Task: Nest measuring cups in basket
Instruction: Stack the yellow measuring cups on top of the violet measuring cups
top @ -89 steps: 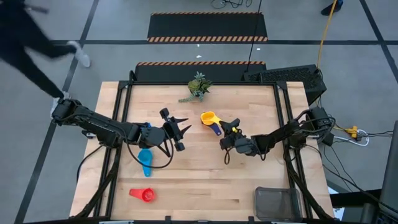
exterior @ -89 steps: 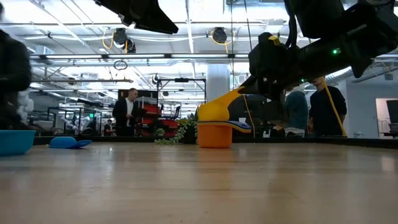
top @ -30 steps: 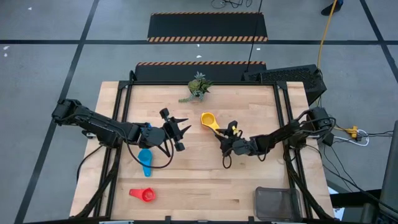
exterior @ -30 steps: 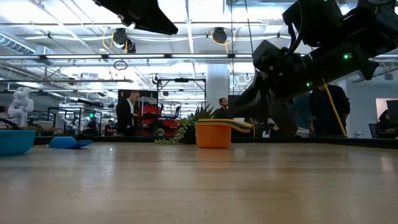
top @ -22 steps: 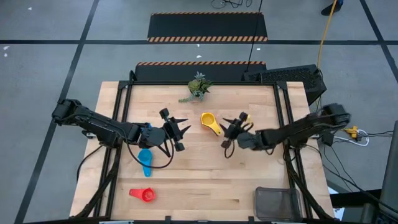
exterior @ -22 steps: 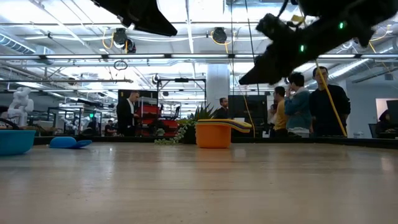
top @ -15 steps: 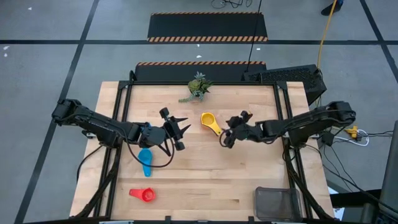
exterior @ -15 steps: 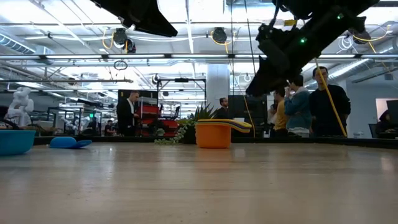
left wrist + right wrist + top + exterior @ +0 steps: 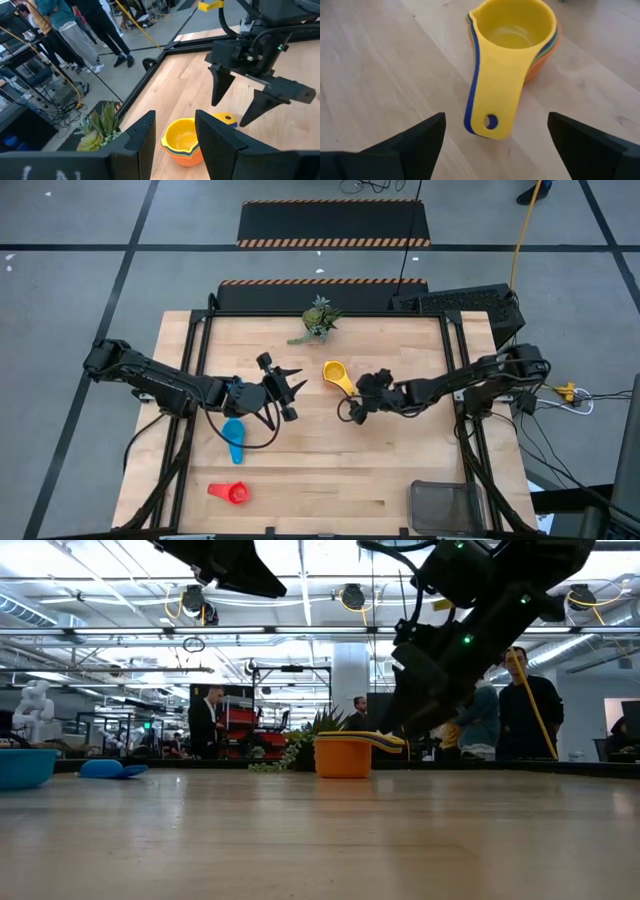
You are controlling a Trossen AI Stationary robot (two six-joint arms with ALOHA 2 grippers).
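**Right claw repositioned at the nested stack**

The right claw (image 9: 352,409), lifted clear 0.7 s ago, now sits low with fingers spread, just beside the yellow plastic measuring cup stack (image 9: 512,47); contact appears absent. The stack rests mid-bench, well apart from the dark wire-mesh basket (image 9: 445,505). Regrasp likely follows. The left claw (image 9: 285,387) hovers open.

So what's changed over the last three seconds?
The right end effector let go of the nested cup stack, lifted away, and has come back open, hovering by the stack's handle. The yellow cup settled down into the stack. The left end effector, light blue cup, red cup and basket stayed put.
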